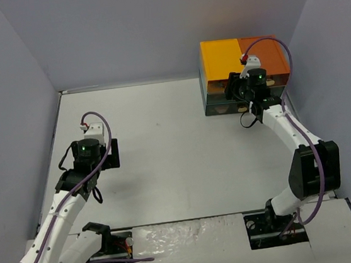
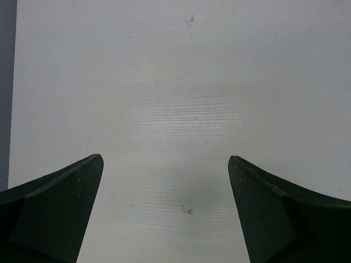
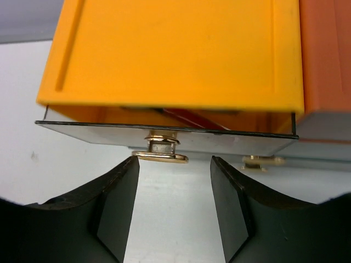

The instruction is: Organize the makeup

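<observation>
Red, a thin sliver of makeup (image 3: 192,116) shows inside the slightly open drawer of the yellow-topped drawer unit (image 3: 175,49); the rest is hidden. The right tool (image 3: 174,161) is half spread and empty, facing the gold handle (image 3: 162,149). The left tool (image 2: 164,159) is spread wide above the white desk (image 2: 181,82).

Robotics laboratory test cell, seen from above. Plain grey panels (image 1: 151,26) enclose a bare white tabletop (image 1: 165,152) on three sides. The left arm (image 1: 61,214), lower left of frame, and the right arm (image 1: 283,125), at right, are mounted at its near edge. A yellow-and-orange drawer unit (image 1: 221,56) stands at upper right.
</observation>
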